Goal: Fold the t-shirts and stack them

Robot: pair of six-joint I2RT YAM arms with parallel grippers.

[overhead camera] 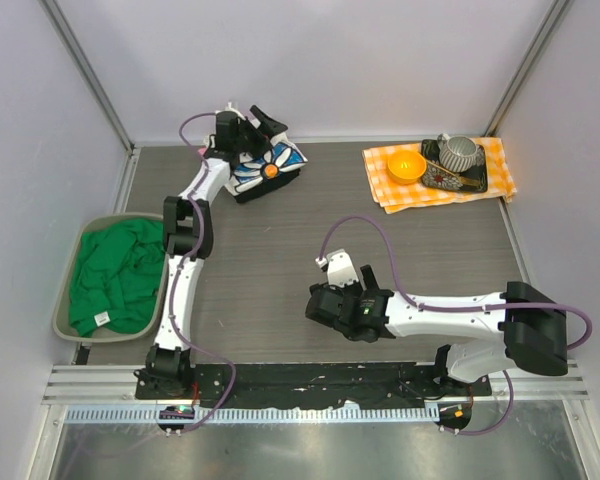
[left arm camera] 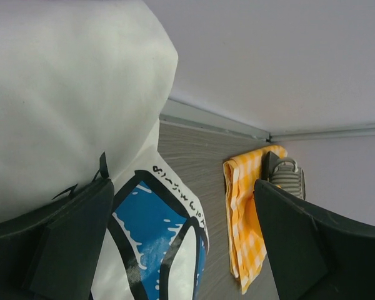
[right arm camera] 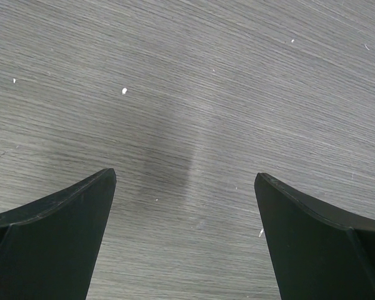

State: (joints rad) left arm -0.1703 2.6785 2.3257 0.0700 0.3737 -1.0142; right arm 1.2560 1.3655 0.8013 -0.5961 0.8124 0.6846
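Note:
A folded white t-shirt with a blue daisy print (overhead camera: pixel 272 165) lies at the back left of the table, with a dark layer under its near edge. My left gripper (overhead camera: pixel 255 128) hovers over its far side, open. In the left wrist view the daisy t-shirt (left arm camera: pixel 156 237) fills the space by the left finger (left arm camera: pixel 69 244), and the left gripper (left arm camera: pixel 181 200) holds nothing. A crumpled green t-shirt (overhead camera: pixel 120 275) lies in a grey basket (overhead camera: pixel 68 285) at the left edge. My right gripper (overhead camera: pixel 325 305) is open, low over bare table. The right gripper (right arm camera: pixel 184 181) has only wood grain between its fingers.
An orange-and-white checked cloth (overhead camera: pixel 390 190) lies at the back right and carries an orange bowl (overhead camera: pixel 406 165) and a dark tray (overhead camera: pixel 470 180) with a striped cup (overhead camera: pixel 460 152). The checked cloth (left arm camera: pixel 247 212) also shows in the left wrist view. Grey walls enclose the table.

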